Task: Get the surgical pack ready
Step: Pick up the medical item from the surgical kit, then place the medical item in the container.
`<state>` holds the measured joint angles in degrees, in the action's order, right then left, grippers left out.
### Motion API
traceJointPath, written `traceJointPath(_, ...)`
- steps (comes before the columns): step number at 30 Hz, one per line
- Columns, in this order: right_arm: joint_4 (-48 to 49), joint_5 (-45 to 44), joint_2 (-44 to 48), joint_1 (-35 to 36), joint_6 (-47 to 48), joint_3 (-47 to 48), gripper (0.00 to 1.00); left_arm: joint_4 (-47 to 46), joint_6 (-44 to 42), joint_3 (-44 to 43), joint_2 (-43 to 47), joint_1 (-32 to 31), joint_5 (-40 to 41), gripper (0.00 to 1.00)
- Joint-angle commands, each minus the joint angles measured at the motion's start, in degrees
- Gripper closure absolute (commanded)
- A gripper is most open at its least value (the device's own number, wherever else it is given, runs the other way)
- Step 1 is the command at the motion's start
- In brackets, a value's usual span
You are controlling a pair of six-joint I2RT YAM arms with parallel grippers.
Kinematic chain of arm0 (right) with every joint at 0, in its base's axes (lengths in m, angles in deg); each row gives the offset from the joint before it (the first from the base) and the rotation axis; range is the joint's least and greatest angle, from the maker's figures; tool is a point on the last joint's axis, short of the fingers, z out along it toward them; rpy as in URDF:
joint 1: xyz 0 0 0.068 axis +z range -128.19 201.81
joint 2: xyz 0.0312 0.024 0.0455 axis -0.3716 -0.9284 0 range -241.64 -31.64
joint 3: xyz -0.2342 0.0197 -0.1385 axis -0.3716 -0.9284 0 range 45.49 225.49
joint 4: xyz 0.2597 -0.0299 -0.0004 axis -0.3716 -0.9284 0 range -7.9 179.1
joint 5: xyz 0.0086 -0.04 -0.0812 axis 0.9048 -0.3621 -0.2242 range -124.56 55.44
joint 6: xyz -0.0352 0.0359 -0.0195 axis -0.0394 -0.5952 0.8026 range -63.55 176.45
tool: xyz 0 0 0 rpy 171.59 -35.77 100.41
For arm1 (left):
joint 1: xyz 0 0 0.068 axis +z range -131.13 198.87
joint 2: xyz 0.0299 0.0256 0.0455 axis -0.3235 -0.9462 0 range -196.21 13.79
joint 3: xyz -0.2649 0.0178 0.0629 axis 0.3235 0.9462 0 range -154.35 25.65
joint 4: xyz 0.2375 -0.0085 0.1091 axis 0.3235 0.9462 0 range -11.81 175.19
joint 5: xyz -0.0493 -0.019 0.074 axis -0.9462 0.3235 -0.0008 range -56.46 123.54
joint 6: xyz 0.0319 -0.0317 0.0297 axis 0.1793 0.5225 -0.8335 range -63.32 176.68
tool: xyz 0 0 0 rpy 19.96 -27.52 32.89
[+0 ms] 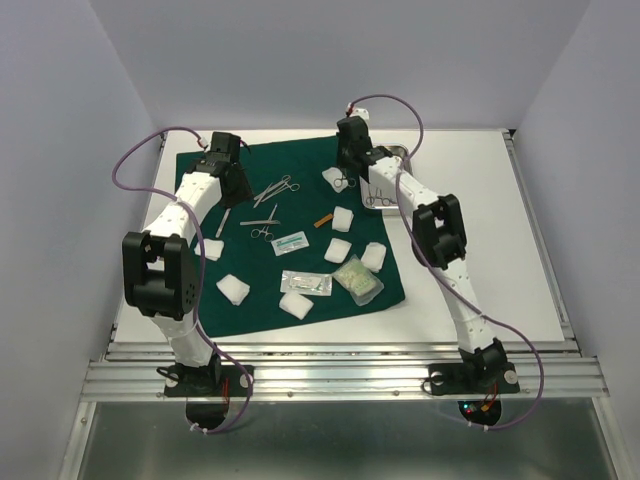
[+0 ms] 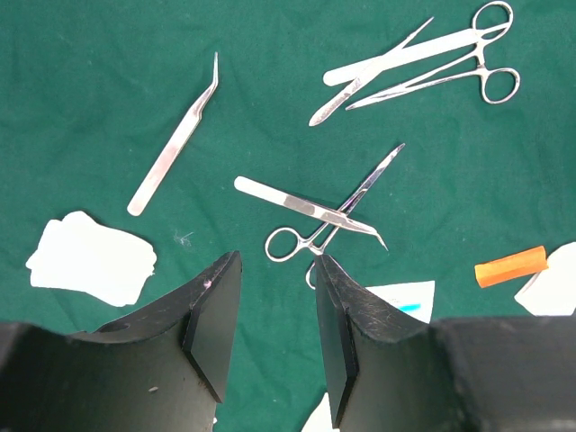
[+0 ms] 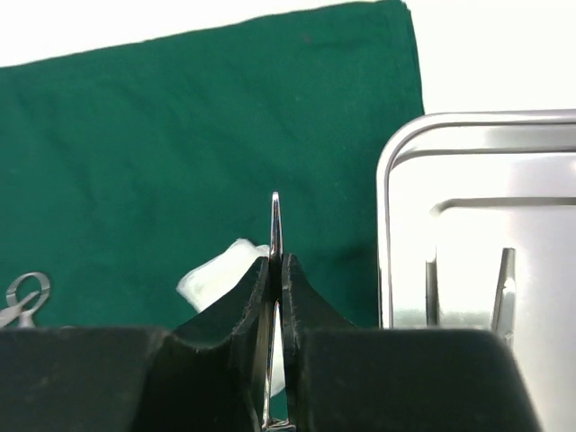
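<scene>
Right tool (image 3: 276,261), reaching far forward, pinches thin instrument (image 3: 275,211) beside tray (image 3: 387,180).

your top camera looks down from behind the arm bases (image 1: 205,380) over the whole dark green cloth drape (image 1: 305,160). your left wrist camera faces straight down, close above its left half. your right wrist camera sits low, facing its far corner and the rectangular steel tray (image 3: 486,261); all three share the cloth.

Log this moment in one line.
left gripper: open over drape | right gripper: shut on instrument, near tray
</scene>
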<state>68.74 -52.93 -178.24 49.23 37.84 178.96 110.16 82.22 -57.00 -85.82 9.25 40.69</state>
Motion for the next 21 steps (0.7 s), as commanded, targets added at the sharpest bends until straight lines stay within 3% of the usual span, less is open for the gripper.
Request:
traceJointPath(1, 3.7, 1.2, 7.1, -0.3, -1.2, -1.0, 0.96, 0.0, -0.8, -2.2, 0.7, 0.2, 0.1, 0.51)
traceJointPath(11, 4.1, -2.6, 15.5, -0.3, 2.6, -8.0, 0.96, 0.4, -0.6, -1.8, 2.1, 0.2, 0.3, 0.51)
traceJointPath(21, 6.7, -1.3, 22.2, -5.4, 6.6, -18.8, 0.96, 0.5, -0.7, -2.4, 2.5, 0.2, -0.7, 0.51)
